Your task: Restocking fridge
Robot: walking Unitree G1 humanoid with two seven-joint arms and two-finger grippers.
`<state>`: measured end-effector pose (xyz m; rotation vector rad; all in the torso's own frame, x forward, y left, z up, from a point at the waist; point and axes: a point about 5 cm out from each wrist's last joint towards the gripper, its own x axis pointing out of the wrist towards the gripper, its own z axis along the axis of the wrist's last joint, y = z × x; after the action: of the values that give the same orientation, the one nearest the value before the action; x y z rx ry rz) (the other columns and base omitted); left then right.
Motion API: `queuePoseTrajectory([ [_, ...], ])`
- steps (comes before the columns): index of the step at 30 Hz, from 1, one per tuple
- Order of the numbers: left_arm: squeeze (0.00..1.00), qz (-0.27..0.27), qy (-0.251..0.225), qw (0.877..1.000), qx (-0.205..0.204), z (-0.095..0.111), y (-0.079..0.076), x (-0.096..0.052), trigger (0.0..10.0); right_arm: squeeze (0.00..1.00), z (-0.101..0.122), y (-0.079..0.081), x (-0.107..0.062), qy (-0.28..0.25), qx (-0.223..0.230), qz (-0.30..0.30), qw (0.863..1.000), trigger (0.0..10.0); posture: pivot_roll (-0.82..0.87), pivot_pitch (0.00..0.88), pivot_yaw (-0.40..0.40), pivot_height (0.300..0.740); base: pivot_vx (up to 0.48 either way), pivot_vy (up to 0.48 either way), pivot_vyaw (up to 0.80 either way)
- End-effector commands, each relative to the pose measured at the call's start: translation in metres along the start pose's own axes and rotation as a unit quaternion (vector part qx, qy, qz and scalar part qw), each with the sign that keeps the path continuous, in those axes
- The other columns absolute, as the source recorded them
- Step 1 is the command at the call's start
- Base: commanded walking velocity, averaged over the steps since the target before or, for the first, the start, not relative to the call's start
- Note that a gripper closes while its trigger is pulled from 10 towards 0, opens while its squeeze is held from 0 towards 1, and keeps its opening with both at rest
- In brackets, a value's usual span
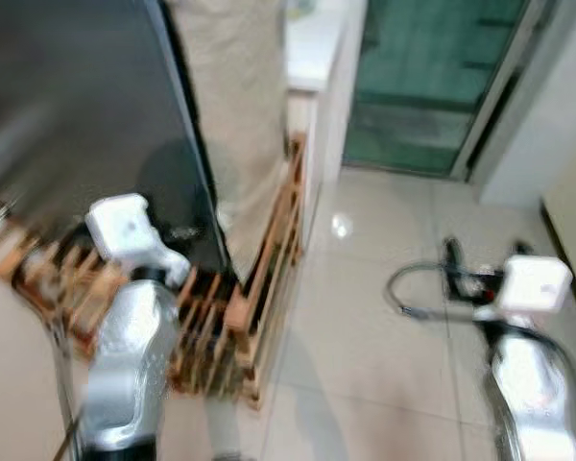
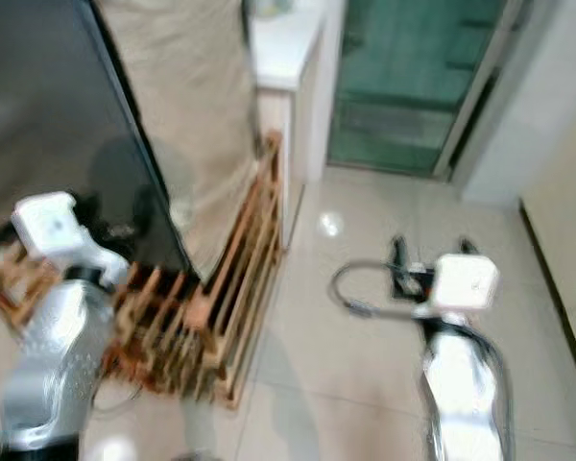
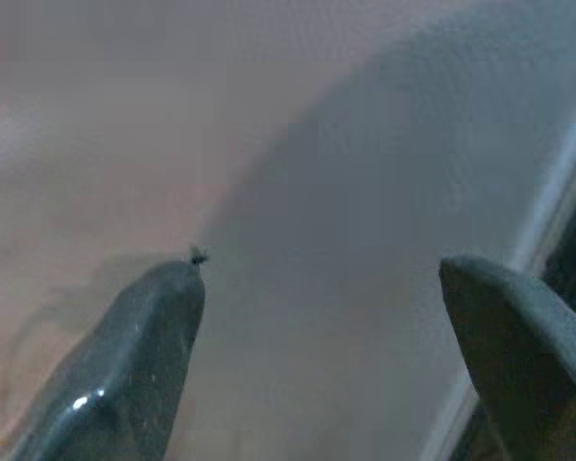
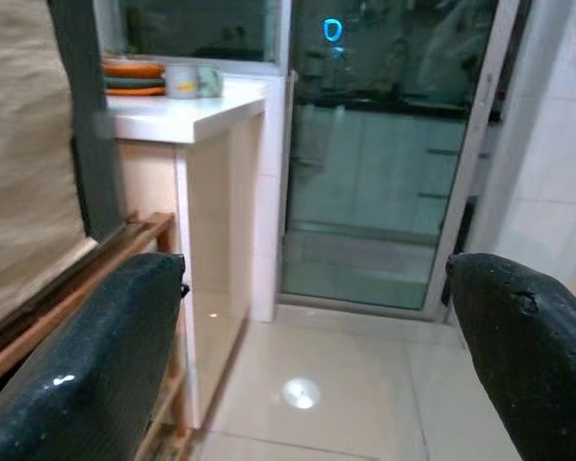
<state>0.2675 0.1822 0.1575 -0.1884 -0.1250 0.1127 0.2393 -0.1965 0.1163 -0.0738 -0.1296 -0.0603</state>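
On the near left, over the wooden rack:
Left gripper (image 3: pixel 322 317): two long black fingers (image 3: pixel 139 365) spread wide apart, nothing between them; they face a plain grey-beige surface, blurred.
Left arm (image 1: pixel 125 355): silver, with a white wrist block, raised in front of the dark panel.
Right gripper (image 4: pixel 317 365): two long black fingers (image 4: pixel 86 365) spread wide apart, empty, held over the floor on the near right, pointing toward the far glass door.
Right arm (image 1: pixel 533 384): silver, white wrist block, a grey cable looping to its left.
Tall dark glossy fridge panel (image 1: pixel 77 106): stands on the left, just beyond the left arm; blurred.
Slatted brown wooden rack (image 1: pixel 259 288): low on the floor, at the foot of the dark panel and running toward the far counter.
Beige cloth-covered upright (image 1: pixel 235 106): right of the dark panel, behind the rack.
White counter (image 4: pixel 187 115): far, beside the rack; an orange dish (image 4: pixel 134 69) and a pale mug (image 4: pixel 182 82) sit on it.
Green-tinted sliding glass door (image 1: pixel 432 77): far right of the counter.
Glossy pale tiled floor (image 1: pixel 384 317): between the rack and the right arm.
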Motion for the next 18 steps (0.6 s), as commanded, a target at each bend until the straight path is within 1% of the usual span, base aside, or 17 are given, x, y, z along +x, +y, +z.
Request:
queuePoseTrajectory([
  [1, 0.00, -0.007, -0.001, 1.000, -0.001, 0.000, -0.007, -0.001, 10.0, 0.00, -0.002, -0.008, -0.002, 0.005, -0.012, -0.010, 1.000, 10.0, -0.05, 0.000, 0.015, 0.740, 0.000, 0.000, 0.00],
  [7, 0.00, -0.008, -0.001, 1.000, 0.000, 0.001, -0.008, 0.002, 10.0, 0.00, -0.004, -0.007, 0.001, 0.007, -0.013, -0.004, 1.000, 10.0, -0.06, 0.000, 0.012, 0.740, 0.000, 0.000, 0.00],
  [9, 0.00, -0.033, 0.003, 0.999, 0.020, 0.002, -0.008, 0.010, 10.0, 0.00, -0.004, -0.007, 0.002, 0.008, -0.010, -0.005, 1.000, 10.0, -0.06, 0.000, 0.014, 0.740, 0.000, 0.000, 0.00],
  [11, 0.00, -0.081, 0.035, 0.996, 0.021, -0.005, -0.016, 0.015, 10.0, 0.00, -0.004, -0.008, 0.003, 0.009, -0.005, -0.010, 1.000, 10.0, -0.06, 0.000, 0.014, 0.740, 0.000, 0.000, 0.00],
  [12, 0.00, -0.114, 0.045, 0.992, 0.032, -0.008, -0.024, 0.018, 10.0, 0.00, -0.004, -0.008, 0.004, 0.010, -0.002, -0.012, 1.000, 10.0, -0.06, 0.000, 0.019, 0.740, 0.000, 0.000, 0.00],
  [13, 0.00, -0.136, 0.052, 0.989, 0.040, -0.009, -0.029, 0.019, 10.0, 0.00, -0.005, -0.009, 0.004, 0.011, 0.000, -0.014, 1.000, 10.0, -0.06, 0.000, 0.019, 0.740, 0.000, 0.000, 0.00],
  [14, 0.00, -0.136, 0.052, 0.989, 0.040, -0.009, -0.029, 0.019, 10.0, 0.00, -0.005, -0.009, 0.004, 0.011, 0.000, -0.014, 1.000, 10.0, -0.06, 0.000, 0.019, 0.740, 0.000, 0.000, 0.00],
  [15, 0.00, -0.165, 0.047, 0.984, 0.043, -0.008, -0.040, 0.023, 10.0, 0.00, -0.006, -0.008, 0.008, 0.015, -0.008, -0.015, 1.000, 10.0, -0.07, 0.000, 0.034, 0.740, 0.000, 0.000, 0.00],
  [16, 0.00, -0.172, 0.046, 0.983, 0.034, -0.007, -0.046, 0.025, 10.0, 0.00, -0.007, -0.008, 0.010, 0.021, -0.009, -0.020, 1.000, 10.0, -0.07, 0.000, 0.041, 0.740, 0.000, 0.000, -0.78],
  [18, 0.00, -0.172, 0.045, 0.984, 0.032, -0.007, -0.047, 0.026, 10.0, 0.00, -0.008, -0.009, 0.011, 0.022, -0.009, -0.022, 0.999, 10.0, -0.07, 0.000, 0.043, 0.740, 0.000, 0.000, -0.78],
])
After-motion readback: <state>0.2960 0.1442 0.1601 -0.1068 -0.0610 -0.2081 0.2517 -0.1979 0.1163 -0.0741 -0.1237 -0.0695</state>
